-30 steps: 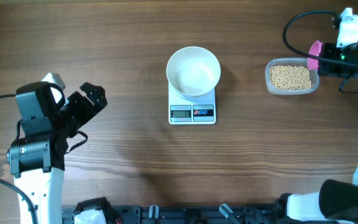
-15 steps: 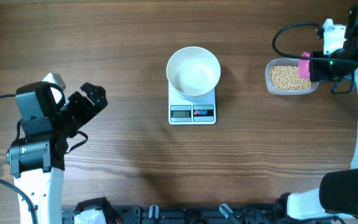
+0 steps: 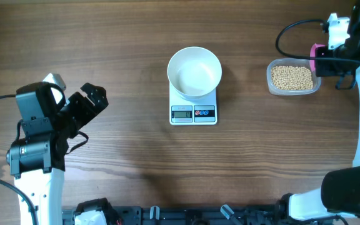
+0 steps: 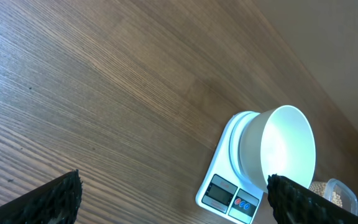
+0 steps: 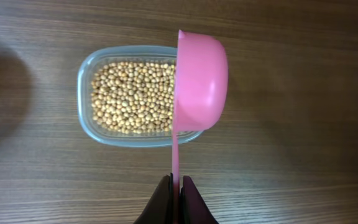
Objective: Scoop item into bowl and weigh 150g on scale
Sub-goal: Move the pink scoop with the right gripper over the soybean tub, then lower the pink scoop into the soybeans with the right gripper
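The white bowl (image 3: 195, 72) (image 4: 282, 148) stands on the small white scale (image 3: 194, 112) (image 4: 229, 193) mid-table and looks to hold nothing. Beige beans (image 3: 292, 77) (image 5: 132, 96) fill a clear plastic tub (image 3: 272, 87) (image 5: 86, 112) to its right. My right gripper (image 5: 175, 185) is shut on the thin handle of a pink scoop (image 3: 317, 57) (image 5: 199, 81). The scoop hangs on its side over the tub's right end, above the beans. My left gripper (image 3: 86, 106) stands open over bare table at the left, far from the scale, nothing between its fingertips (image 4: 55, 196).
The tub sits near the table's right side, with the right arm and its black cable (image 3: 289, 28) above it. The left arm's base (image 3: 33, 144) stands at the left front. Brown wood table (image 3: 136, 169) lies all around the scale.
The right gripper with the pink scoop swung left over the tub's right end, then drew back a little to the right. The left arm, bowl and scale have not moved.
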Robot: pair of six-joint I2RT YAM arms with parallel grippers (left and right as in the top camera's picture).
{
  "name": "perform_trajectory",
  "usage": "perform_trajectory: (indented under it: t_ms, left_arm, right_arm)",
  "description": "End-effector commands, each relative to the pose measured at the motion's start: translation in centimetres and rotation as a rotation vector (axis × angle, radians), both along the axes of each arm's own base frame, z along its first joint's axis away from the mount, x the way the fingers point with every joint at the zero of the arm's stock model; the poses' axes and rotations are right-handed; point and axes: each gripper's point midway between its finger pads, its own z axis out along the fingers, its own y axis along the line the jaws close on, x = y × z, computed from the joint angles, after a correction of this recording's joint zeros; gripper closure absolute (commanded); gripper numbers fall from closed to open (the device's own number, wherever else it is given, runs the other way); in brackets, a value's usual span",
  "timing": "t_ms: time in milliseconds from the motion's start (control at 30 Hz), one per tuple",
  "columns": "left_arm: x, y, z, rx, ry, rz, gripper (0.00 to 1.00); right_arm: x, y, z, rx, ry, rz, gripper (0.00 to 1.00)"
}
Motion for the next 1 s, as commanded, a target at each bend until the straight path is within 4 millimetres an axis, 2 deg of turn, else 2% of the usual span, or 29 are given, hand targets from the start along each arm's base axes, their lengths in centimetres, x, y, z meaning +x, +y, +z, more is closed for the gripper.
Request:
perform_trajectory:
  t_ms: [0,133,367,467,667,867,967]
  left_arm:
    - [0.1,0.1,-0.1,-0.003,0.001,-0.002,0.0]
    - [0.1,0.1,-0.1,-0.003,0.002,-0.002,0.0]
    - [0.1,0.1,-0.1,-0.003,0.002,-0.003,0.0]
    - [0.1,0.1,-0.1,-0.003,0.002,-0.003,0.0]
    - [0.1,0.1,-0.1,-0.003,0.001,-0.003,0.0]
    - [0.1,0.1,-0.1,-0.003,0.001,-0.003,0.0]
    - [0.1,0.1,-0.1,-0.003,0.001,-0.003,0.0]
  right_arm:
    - [0.1,-0.5,-1.0,-0.019,0.029,-0.028,0.95]
    - [0.2,-0.4,-1.4,-0.016,0.037,-0.029,0.95]
    - [1.0,0.9,-1.6,-0.031,0.034,0.007,0.95]
    - [1.1,0.7,-1.8,-0.063,0.039,-0.021,0.95]
    - [0.3,0.5,-3.5,-0.088,0.082,-0.058,0.96]
    - [-0.5,2.2,-6.0,-0.088,0.139,-0.016,0.96]
    - [-0.6,2.5,-6.6,-0.105,0.145,-0.022,0.95]
